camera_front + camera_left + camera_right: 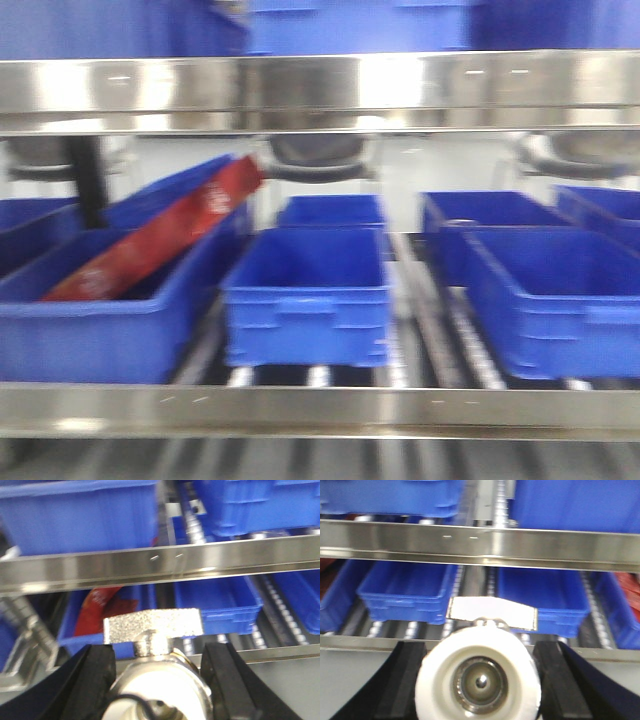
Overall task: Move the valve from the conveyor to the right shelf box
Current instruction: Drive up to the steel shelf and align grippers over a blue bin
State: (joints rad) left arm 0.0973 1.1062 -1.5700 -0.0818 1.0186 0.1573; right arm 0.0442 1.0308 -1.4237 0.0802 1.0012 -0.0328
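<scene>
Where the left wrist camera looks, left claw (160,652): black fingers (95,680) pressed against both flanks of a silvery valve (160,685), pinching it.
Silvery valve: at 6 o'clock of that view, between the fingers. Its rough flat handle (152,625) stands at 12 o'clock of the body, below the steel shelf rail (160,562).
Right claw (480,650): fingers (405,685) closed on a white-capped valve (477,680), one at its 9 o'clock and one at its 3 o'clock.
White-capped valve: at 6 o'clock of the right wrist view, round white end toward the camera, pale lever (492,614) at its 12 o'clock.
Shelf (320,410): steel rails across the front view, blue boxes behind them on rollers (470,340).
Left box (100,330): at 8 o'clock, with a red packet (160,245) leaning inside, its top end toward 1 o'clock.
Middle box (305,300): at the centre.
Right boxes (560,300): at 3 o'clock, one behind the other.
Sharpness: all three views are blurred, so fine detail cannot be told.
</scene>
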